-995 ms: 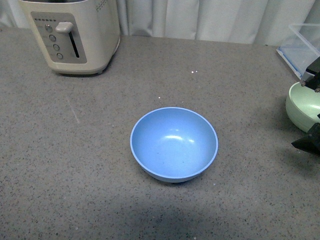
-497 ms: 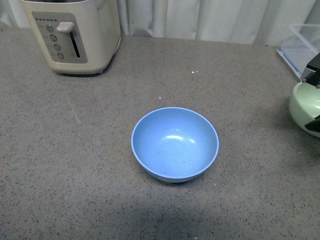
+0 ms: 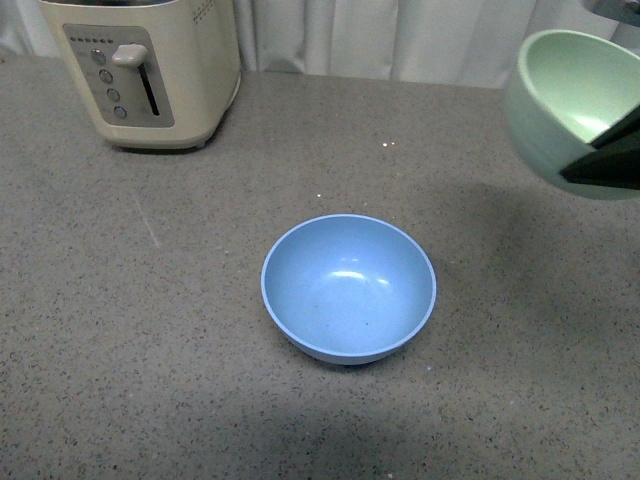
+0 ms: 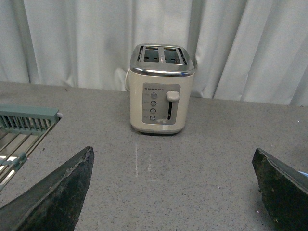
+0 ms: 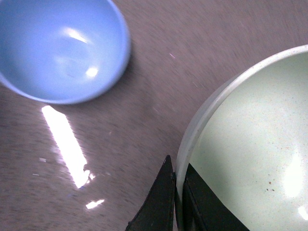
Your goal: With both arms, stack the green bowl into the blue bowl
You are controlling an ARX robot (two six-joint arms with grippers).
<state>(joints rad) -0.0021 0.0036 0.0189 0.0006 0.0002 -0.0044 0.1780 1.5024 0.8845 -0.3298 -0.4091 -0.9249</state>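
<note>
Two bowls show in the front view. The blue bowl sits right way up in the middle of the grey counter. The green bowl hangs in the air at the far right, well apart from the blue one. It is tipped so you can see inside, and the picture edge cuts off its right side. A black bit of the right claw sits on its rim, but most of the claw is out of the picture. A cream toaster stands at the back left with its top cut off. A pale curtain hangs behind.

In the left wrist view, the left claw is spread wide with nothing in it. Only its two black fingertips poke in at the corners. The toaster stands ahead of it, and part of a rack shows at one edge.

In the right wrist view, the right claw pinches the green bowl's rim, one finger outside and one inside. Much of that bowl is cut off. The blue bowl lies apart on the counter, a little blurry.
</note>
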